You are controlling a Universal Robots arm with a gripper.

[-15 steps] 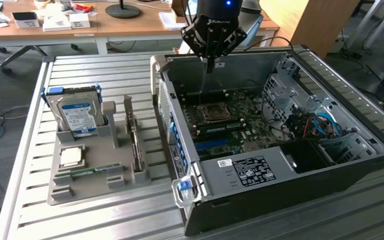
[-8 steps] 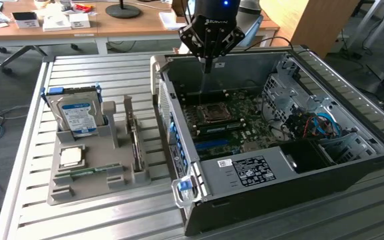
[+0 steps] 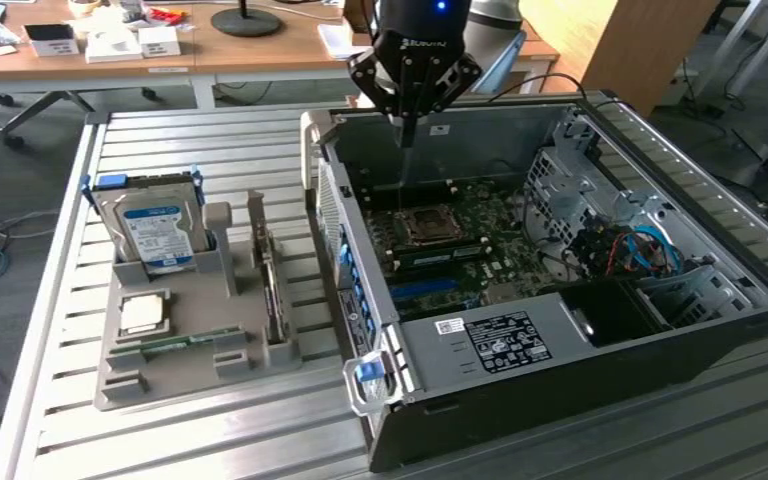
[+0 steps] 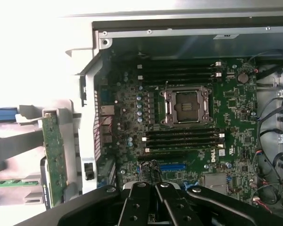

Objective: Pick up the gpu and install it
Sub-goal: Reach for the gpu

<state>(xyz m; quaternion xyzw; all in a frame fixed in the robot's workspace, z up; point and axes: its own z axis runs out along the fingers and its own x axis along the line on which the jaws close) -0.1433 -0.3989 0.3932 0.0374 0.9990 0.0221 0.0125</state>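
Gripper (image 4: 153, 188) of mine nearest lens: jaws pressed together, nothing between them. I hang over open computer case (image 3: 704, 330), above motherboard (image 4: 188, 117), near processor socket. Graphics card (image 3: 272, 275) not in hand. It stands on edge in grey holder (image 3: 177, 375) on worktop (image 3: 171, 150), outside case, toward exterior view's left of me. Card's long axis runs roughly parallel to near case wall. Hard drive (image 3: 153, 228) sits further left in same holder.

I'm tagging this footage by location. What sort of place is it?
Probably a robotics lab in an office: an open computer case sits on a slatted metal table, a robot arm above it, wooden desks behind.
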